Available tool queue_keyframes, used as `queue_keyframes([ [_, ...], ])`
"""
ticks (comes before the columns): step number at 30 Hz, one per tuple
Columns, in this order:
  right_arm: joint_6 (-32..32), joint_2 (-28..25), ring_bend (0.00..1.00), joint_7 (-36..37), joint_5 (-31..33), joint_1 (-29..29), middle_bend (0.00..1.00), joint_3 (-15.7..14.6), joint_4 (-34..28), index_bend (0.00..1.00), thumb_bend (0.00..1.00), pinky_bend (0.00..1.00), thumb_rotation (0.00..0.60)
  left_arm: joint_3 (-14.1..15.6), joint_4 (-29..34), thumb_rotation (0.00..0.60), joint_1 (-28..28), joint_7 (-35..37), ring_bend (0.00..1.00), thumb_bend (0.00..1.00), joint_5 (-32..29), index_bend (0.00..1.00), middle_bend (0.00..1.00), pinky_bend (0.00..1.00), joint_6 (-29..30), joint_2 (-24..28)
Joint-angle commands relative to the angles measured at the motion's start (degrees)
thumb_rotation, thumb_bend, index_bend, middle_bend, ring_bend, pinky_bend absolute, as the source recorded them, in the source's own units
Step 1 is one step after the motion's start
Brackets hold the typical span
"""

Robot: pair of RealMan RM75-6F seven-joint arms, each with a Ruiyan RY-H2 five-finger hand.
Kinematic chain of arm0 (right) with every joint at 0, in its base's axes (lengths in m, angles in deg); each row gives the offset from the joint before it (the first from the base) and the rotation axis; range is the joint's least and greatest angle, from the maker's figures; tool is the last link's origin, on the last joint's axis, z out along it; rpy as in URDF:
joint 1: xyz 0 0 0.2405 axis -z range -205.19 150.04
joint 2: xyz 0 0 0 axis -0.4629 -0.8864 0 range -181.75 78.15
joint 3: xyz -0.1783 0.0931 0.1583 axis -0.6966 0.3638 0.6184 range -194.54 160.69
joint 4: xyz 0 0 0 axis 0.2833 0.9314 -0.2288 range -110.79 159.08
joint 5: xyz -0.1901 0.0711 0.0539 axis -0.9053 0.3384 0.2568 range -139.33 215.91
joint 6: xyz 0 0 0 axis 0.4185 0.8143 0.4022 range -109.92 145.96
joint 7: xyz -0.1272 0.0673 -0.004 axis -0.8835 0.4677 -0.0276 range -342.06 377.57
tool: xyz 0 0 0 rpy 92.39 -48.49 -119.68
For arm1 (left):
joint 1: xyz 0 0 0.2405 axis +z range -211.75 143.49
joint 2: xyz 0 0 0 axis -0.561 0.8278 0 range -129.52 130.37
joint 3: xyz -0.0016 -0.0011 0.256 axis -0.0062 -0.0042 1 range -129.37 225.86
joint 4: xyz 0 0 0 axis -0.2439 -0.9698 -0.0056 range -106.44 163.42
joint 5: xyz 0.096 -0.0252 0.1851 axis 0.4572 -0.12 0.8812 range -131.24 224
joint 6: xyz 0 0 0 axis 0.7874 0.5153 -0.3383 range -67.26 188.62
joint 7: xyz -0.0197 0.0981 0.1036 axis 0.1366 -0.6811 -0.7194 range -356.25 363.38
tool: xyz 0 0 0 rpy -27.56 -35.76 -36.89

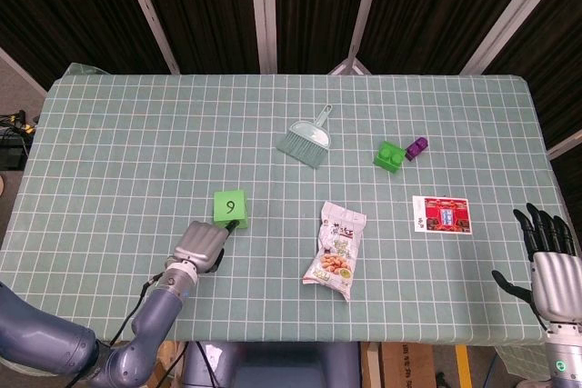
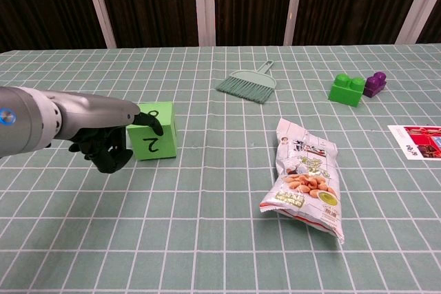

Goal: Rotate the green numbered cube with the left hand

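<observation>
Left hand point(image 2: 103, 144) at the table's near-left, other fingers curled under, one fingertip point(image 2: 156, 127) touching the green numbered cube point(image 2: 155, 139) at its upper near edge — a poke, no grip. Cube lies just right of that hand, 9 up, 2 facing the robot. Right hand point(image 1: 548, 261) well apart at far right — fingers spread, idle.

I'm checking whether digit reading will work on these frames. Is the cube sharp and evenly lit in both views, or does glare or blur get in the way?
Head view: green cube is sharp, evenly lit, its top 9 legible. Chest view: cube is crisp, its front 2 clear, but the left hand covers part of the top face.
</observation>
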Motion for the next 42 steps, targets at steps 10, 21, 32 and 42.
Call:
queue_keyframes([
  [10,-0.52,0.38,0.0,-0.91,0.27,-0.28,0.01,0.03,0.05,0.1,0.17,0.0,0.6,-2.96,-4.51,0.6,-0.29,-0.2,0.74,0.8,0.2,0.11,0.83,0.79,0.58,-3.69],
  [21,-1.3,0.47,0.0,-0.96,0.26,-0.6,0.01,-0.19,0.16,0.1,0.17,0.0,0.6,-6.05,-10.03,0.6,-0.13,-0.22,0.74,0.8,-3.04,0.11,0.83,0.79,-0.65,-5.3],
  [32,-1.6,0.27,0.0,-1.48,0.54,-0.62,0.01,-0.3,-0.18,0.1,0.17,0.0,0.6,-8.32,-13.24,0.6,-1.55,-2.17,0.74,0.8,-3.6,0.11,0.83,0.79,0.14,-8.66],
  [42,-1.34,0.05,0.0,-1.7,0.3,-0.44,0.01,-0.49,-0.49,0.1,0.17,0.0,0.6,-8.25,-12.54,0.6,0.15,-1.93,0.74,0.8,-4.63,0.11,0.83,0.79,-0.64,-6.13],
])
